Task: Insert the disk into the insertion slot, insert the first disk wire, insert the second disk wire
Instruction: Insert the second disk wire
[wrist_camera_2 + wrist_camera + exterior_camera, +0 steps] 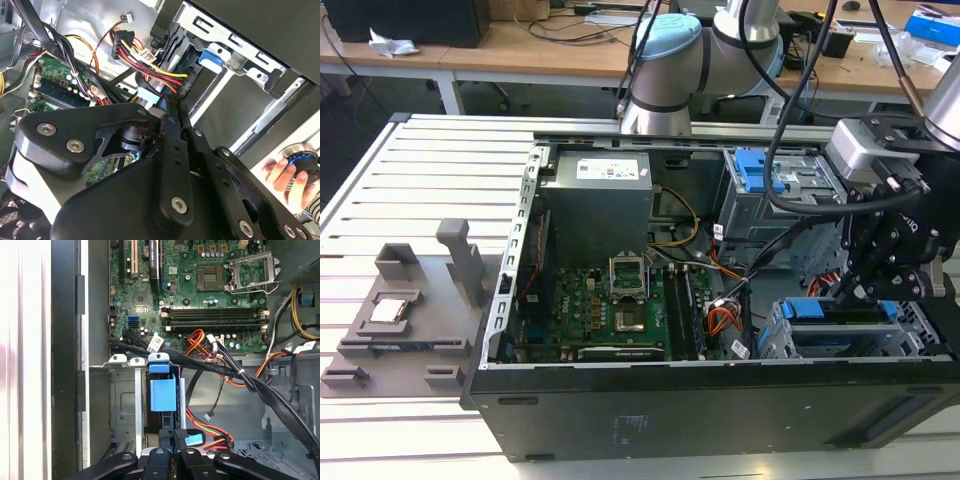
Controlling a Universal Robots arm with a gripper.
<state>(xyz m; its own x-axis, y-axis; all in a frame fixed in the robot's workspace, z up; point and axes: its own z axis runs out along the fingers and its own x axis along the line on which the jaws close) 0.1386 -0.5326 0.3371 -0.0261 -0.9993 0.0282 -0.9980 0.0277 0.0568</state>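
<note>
Exterior view, tool: we see the tool (873, 285) low over the cage at the exterior view's right. In both wrist views its fingers (179, 436) are clenched together.
At the tips: a pale blue piece (148, 95) sits right at the fingertips. We cannot tell whether it is pinched.
Disk: the disk (835, 310) lies just under the tool, its blue carrier seated in the slot (775, 345).
Handling: we judge the disk stiff, dense and easily hurt by knocks. It is best held by the carrier's blue edges, never by the flat face.
Wires: the red, yellow and black wires (200, 420) run beside the carrier. We judge them limp along the run and rigid only at the plug, so the plug is the place to grip.
Hidden: the tool covers the disk's label and rear sockets. We cannot make out whether any plug is home.
</note>
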